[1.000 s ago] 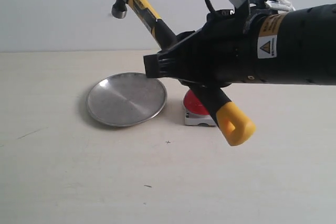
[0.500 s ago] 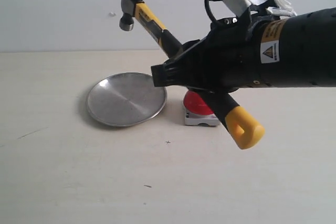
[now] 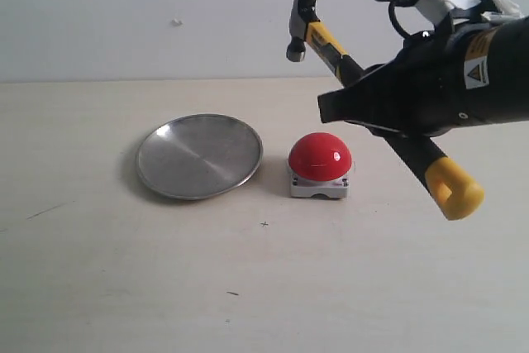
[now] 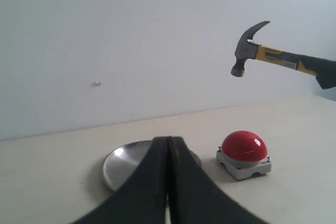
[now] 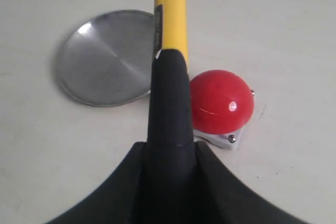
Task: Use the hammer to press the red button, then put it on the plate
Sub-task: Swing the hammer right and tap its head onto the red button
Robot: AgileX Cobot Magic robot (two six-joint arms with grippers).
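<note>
My right gripper [image 3: 357, 98] is shut on the black handle of the hammer [image 3: 324, 37] and holds it in the air, tilted. The dark claw head points up and left, and the yellow butt end hangs low on the right. The hammer head is above and slightly behind the red button [image 3: 320, 156], well clear of it. The silver plate [image 3: 198, 155] lies left of the button and holds nothing. In the right wrist view the handle [image 5: 170, 24] runs out from between the jaws [image 5: 169, 148] over the plate [image 5: 102, 59] and the button [image 5: 221, 100]. My left gripper [image 4: 169, 140] is shut on nothing.
The left wrist view looks low across the pale table at the plate [image 4: 123, 161], the button [image 4: 243, 146] and the raised hammer head [image 4: 244, 51]. A plain wall stands behind. The left arm is out of the exterior view.
My right arm has carried the hammer to the right, so the head now hangs near the button instead of over the plate. The red button is fully uncovered.
</note>
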